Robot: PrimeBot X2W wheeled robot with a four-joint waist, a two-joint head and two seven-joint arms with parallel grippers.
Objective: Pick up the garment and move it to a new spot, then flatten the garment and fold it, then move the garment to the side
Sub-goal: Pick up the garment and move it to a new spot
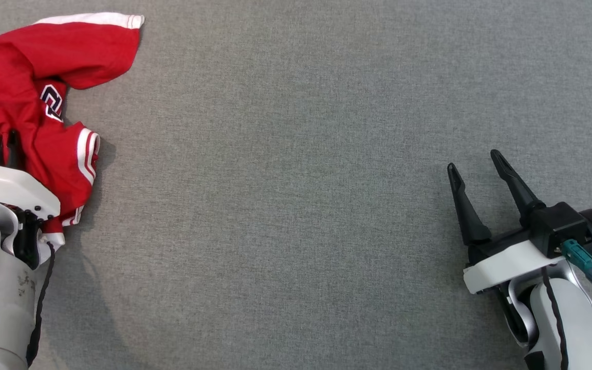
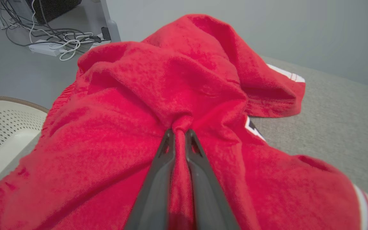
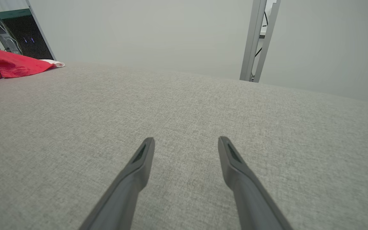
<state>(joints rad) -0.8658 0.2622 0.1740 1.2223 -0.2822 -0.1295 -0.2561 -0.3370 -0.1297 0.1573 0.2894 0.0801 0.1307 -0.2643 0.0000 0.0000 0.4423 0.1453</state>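
My left gripper [image 2: 179,131] is clamped on a fold of the red garment [image 2: 113,105], right gripper [image 1: 473,160] wide open and empty; I'd lift it clear of the grey surface [image 1: 296,205] before carrying it across.

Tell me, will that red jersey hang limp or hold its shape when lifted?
Probably limp: the red jersey bunches into soft folds where the left end effector pinches it. It looks like thin cloth, so it is likely light. The loose parts should trail and drag over the grey surface.
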